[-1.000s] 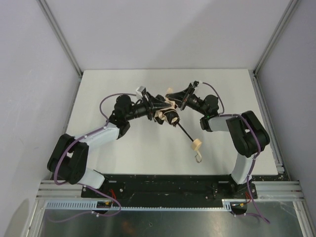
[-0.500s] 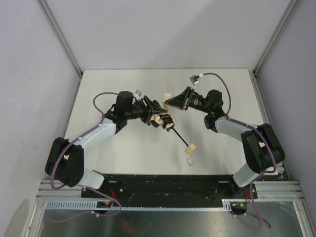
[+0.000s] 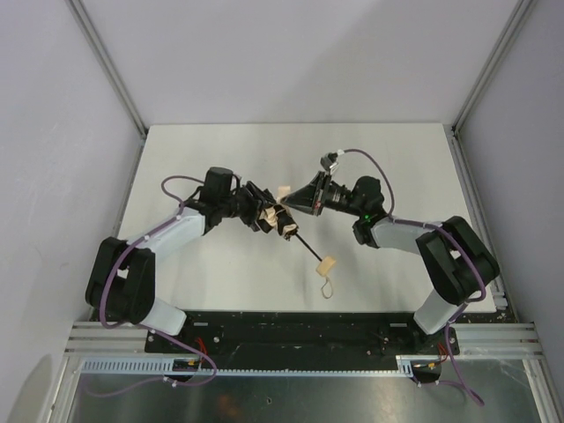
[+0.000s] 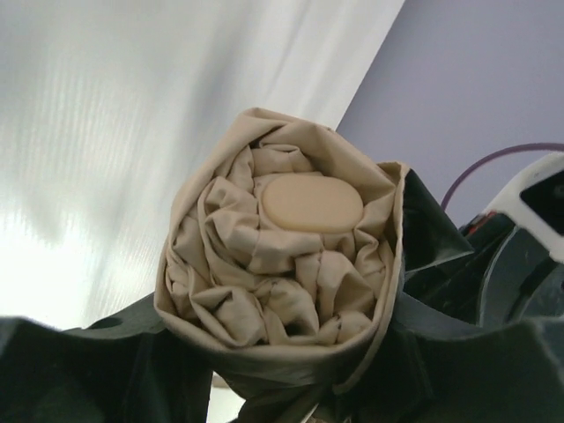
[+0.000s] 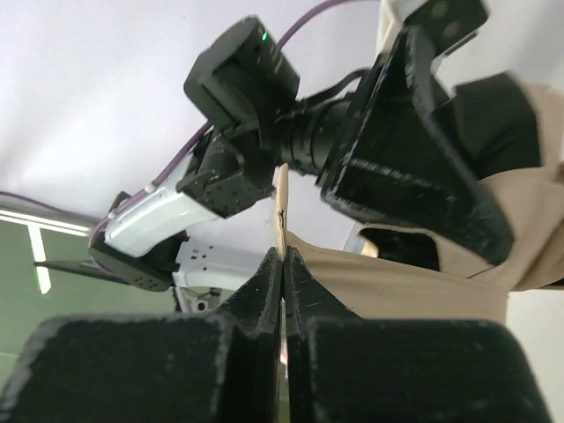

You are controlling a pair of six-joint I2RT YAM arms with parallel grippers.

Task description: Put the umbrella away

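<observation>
The umbrella is folded, its tan canopy bunched up. Its black shaft slants toward me and ends in the light wooden handle with its wrist loop on the table. My left gripper is shut around the canopy bundle. In the left wrist view the rolled fabric and its round end cap fill the space between the fingers. My right gripper is shut on the canopy's thin tan strap, which the right wrist view shows edge-on between the pads.
The white table top is walled by grey panels at the back and sides. A black base rail runs along the near edge. Purple cables loop off both wrists.
Both grippers and the umbrella have shifted left and toward me. The handle has slid from right of centre to nearer the middle front. The right gripper has come closer to the left one.
</observation>
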